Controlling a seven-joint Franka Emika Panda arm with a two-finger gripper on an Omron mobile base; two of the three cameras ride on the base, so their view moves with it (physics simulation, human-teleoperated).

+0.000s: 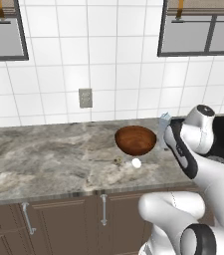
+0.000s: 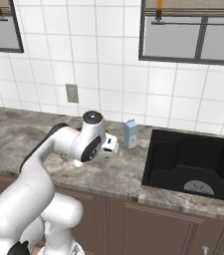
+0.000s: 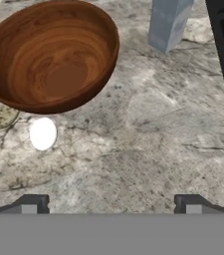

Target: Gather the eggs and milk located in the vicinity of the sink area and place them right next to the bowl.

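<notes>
Tool (image 3: pixel 111 203) fingers stand wide apart with nothing between them, hovering over bare marbled surface (image 3: pixel 153 144) on the near side of the bowl (image 3: pixel 51 55). In the hand view the two dark tips rise at the bottom edge, and only stone lies in the gap.

One white egg (image 3: pixel 43 133) already rests on the surface just beside the wooden bowl's near rim, seen in the left base view as a pale oval (image 1: pixel 136 163) in front of the bowl (image 1: pixel 135 140). A small speckled object (image 3: pixel 2 117) lies close to the egg, partly tucked under the bowl's edge; it could be a second egg, but I cannot tell.

The milk carton (image 3: pixel 168 24) stands upright on the far side, between the bowl and the black sink (image 2: pixel 193 162), near the bowl but not right against it. The right base view shows it (image 2: pixel 130 133) just left of the basin's edge.

So the egg part looks done and the carton seems to be the step in hand. The next move likely calls for reaching forward to the carton, setting the open fingers around its flat sides below the gabled top, and closing squarely so it does not tip.
</notes>
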